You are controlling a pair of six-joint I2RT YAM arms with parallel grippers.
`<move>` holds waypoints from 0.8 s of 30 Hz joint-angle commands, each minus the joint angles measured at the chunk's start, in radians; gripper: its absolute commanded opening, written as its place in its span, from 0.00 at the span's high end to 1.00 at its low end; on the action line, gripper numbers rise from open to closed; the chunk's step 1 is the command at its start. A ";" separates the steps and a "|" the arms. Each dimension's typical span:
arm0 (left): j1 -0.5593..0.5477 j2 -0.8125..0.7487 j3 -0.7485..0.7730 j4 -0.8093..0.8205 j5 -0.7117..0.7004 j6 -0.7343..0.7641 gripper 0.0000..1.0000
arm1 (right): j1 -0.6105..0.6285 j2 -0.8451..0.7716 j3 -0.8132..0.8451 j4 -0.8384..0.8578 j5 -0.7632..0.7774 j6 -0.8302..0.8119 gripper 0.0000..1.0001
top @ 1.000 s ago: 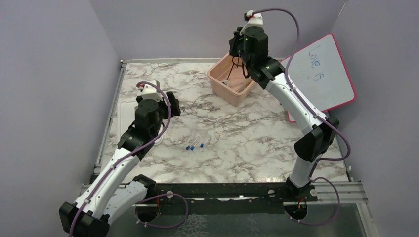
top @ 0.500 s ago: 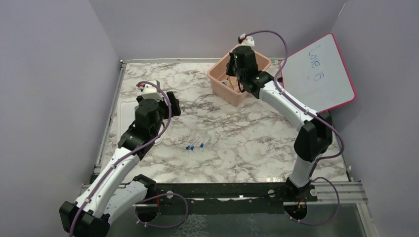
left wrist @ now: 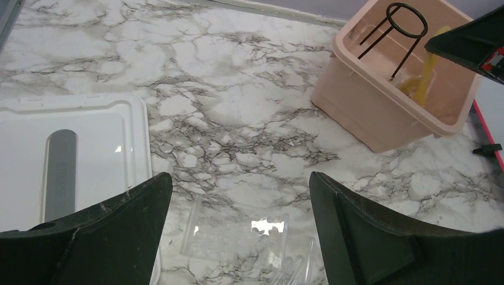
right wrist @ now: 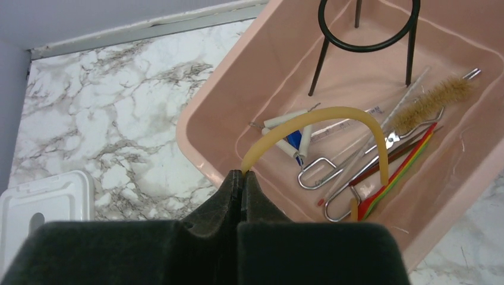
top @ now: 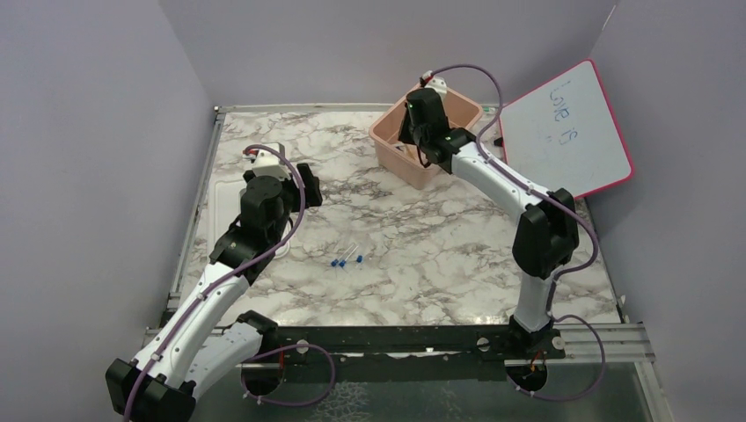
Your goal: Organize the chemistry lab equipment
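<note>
Right fingers [right wrist: 239,185] pinching tan tube [right wrist: 333,111] (arched), over pink bin [right wrist: 238,95]

Top view sits high behind the arm bases, taking in the whole table [top: 457,264]. Left wrist view looks out low past the left gripper [left wrist: 239,178], facing far right. Right wrist view hangs close over the pink bin [right wrist: 226,107], looking down. All three share that bin, and both wrist views catch the white lid [left wrist: 107,136].

Jaws: pinching the tube [right wrist: 333,111] end.
Tube: arching down into the bin [right wrist: 249,83].
Tripod [right wrist: 409,62]: standing upright in the bin.
</note>
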 commanded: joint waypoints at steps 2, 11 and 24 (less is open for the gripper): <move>0.008 -0.017 0.007 0.031 0.015 -0.005 0.12 | -0.019 0.101 0.149 -0.109 0.004 0.027 0.97; 0.009 -0.009 0.006 0.030 0.015 -0.004 0.12 | -0.030 0.195 0.310 -0.287 0.033 0.073 0.72; 0.009 0.001 0.008 0.030 0.027 -0.008 0.11 | -0.030 -0.036 0.189 -0.229 -0.181 -0.039 0.61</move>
